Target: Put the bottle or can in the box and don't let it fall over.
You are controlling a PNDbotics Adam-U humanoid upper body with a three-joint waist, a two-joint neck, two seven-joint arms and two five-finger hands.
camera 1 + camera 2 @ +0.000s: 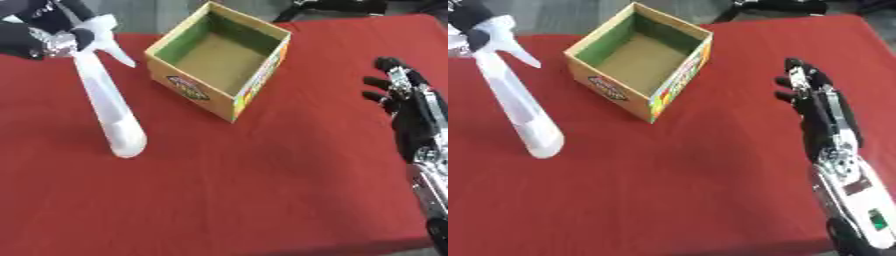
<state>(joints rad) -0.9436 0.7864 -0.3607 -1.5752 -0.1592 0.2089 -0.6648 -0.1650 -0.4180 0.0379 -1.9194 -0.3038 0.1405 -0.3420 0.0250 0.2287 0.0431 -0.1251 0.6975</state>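
The left hand (39,35) has its fingers curled around the head of the white spray bottle (107,107), near the trigger. The bottle hangs tilted, base toward the viewer, and appears to be clear of the red counter (262,190); contact at the base cannot be confirmed. It sits to the left of the open cardboard box (219,60), which stands empty. The right hand (811,95) rests idle at the right edge, fingers relaxed and holding nothing.

Current step, by judgement: transport, 1 grasp made, placement not yet done. The next move calls for carrying the bottle over the box opening, bringing it upright, then lowering the base flat onto the box floor before release.
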